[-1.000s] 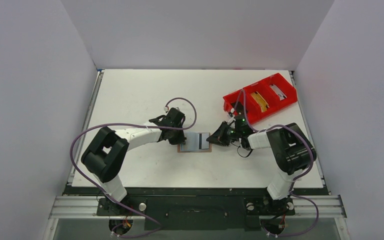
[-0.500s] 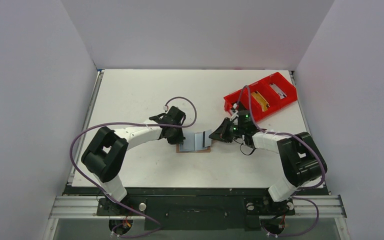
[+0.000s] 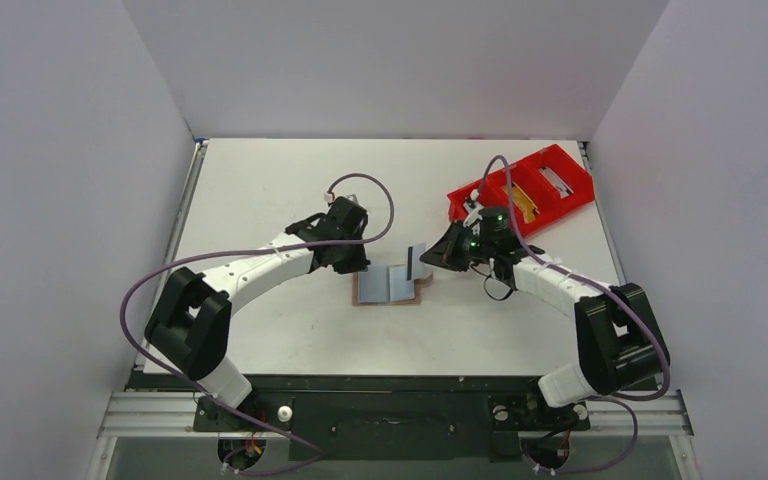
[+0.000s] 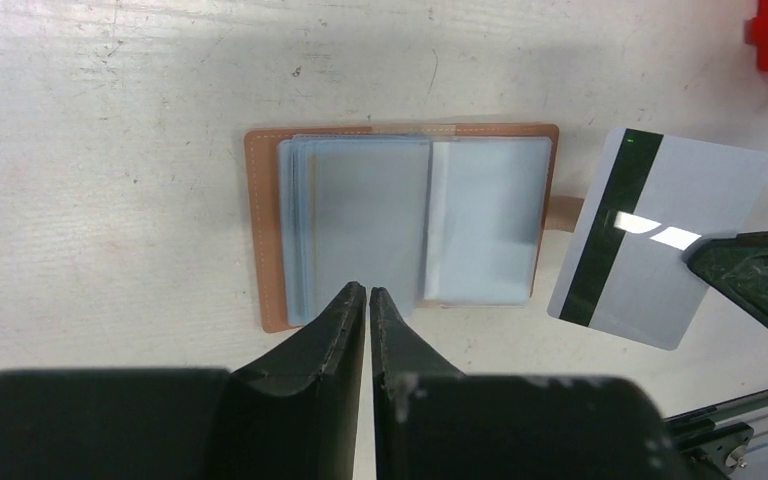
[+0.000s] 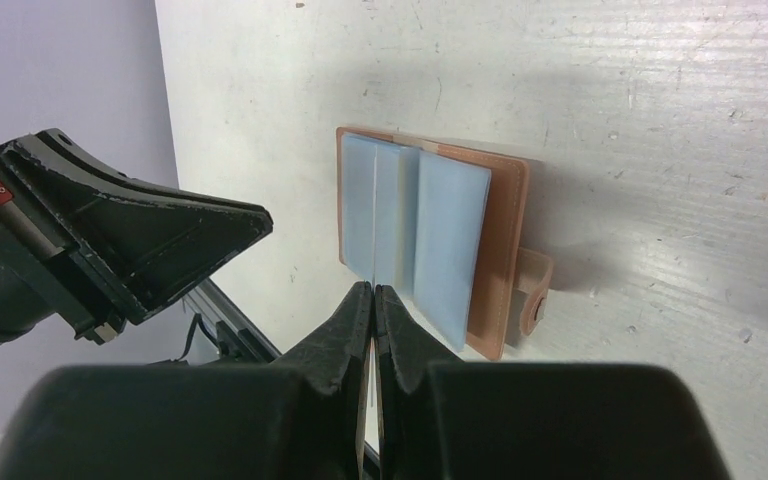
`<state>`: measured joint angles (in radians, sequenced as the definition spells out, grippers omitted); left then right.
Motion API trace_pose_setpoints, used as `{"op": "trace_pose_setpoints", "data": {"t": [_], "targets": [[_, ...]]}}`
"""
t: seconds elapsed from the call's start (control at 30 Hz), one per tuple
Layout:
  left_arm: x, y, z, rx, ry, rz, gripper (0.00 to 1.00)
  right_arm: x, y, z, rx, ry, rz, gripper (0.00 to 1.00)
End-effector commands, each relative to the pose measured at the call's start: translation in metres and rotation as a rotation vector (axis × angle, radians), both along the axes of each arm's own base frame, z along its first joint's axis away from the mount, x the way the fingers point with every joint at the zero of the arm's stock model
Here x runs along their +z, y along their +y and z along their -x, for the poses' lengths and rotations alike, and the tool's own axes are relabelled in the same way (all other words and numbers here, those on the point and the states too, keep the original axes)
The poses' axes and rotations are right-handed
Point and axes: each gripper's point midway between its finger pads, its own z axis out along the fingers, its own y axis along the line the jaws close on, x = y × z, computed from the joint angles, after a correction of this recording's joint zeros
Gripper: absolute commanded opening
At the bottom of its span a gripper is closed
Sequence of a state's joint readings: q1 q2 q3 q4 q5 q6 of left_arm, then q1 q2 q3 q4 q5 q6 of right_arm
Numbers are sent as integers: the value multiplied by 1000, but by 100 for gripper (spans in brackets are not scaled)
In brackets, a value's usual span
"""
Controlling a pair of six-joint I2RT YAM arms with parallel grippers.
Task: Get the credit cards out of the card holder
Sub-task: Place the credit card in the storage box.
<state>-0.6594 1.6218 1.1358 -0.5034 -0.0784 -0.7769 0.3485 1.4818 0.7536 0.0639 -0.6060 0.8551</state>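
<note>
Card holder (image 4: pixel 405 220) lies open and flat on the white table (image 3: pixel 260 200), between the two arms and nearest the bases. The tan cover is down and the pale blue-grey sleeves face up. Its long axis runs left-right across the table, the fold runs near-far, and the small tab sticks out on the right-arm side. Left gripper (image 4: pixel 367 297): jaws closed tip to tip with nothing visible between them, poised over the holder's left half at its edge. The tips hang clear above the sleeves. Right gripper (image 5: pixel 373 292): jaws clamped on one credit card (image 4: pixel 660 235), white with a black magnetic stripe. The card is fully clear of the sleeves and raised off the table, just beyond the tab end, with its stripe edge toward the holder. From the right jaws the holder lies below and toward the left arm, so the left gripper is the nearer of the two to it. Judgement: this card counts as extracted and needs a place to go. Cannot tell whether more cards sit in the stacked sleeves. Farther back on the right stands a red compartment tray (image 3: pixel 522 197), well apart from the holder.
</note>
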Motion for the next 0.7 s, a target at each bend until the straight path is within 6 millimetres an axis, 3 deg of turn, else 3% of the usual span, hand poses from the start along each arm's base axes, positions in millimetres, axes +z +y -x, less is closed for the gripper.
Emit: {"op": "trace_pose_setpoints", "data": {"t": [0.0,0.23,0.37,0.53,0.57,0.6,0.63,0.67], "targets": [[34,-2,-7,-19,-70,33,7,33,1,-10,-3,-95,16,0],[52,-2,-6,-59,-102,78,34,57,-16,-16,-56,-109,56,0],[60,1,-6,-85,-118,89,40,77,-40,-28,-137,-133,104,0],[65,0,-2,-120,-119,108,45,103,-94,-53,-294,-173,250,0],[67,1,-2,-126,-126,113,45,100,-103,-51,-311,-150,289,0],[68,0,0,-134,-128,120,45,114,-117,-61,-358,-186,335,0],[69,0,0,-140,-130,123,45,109,-130,-61,-397,-154,402,0],[72,0,2,-147,-133,131,46,123,-139,-63,-418,-162,440,0]]}}
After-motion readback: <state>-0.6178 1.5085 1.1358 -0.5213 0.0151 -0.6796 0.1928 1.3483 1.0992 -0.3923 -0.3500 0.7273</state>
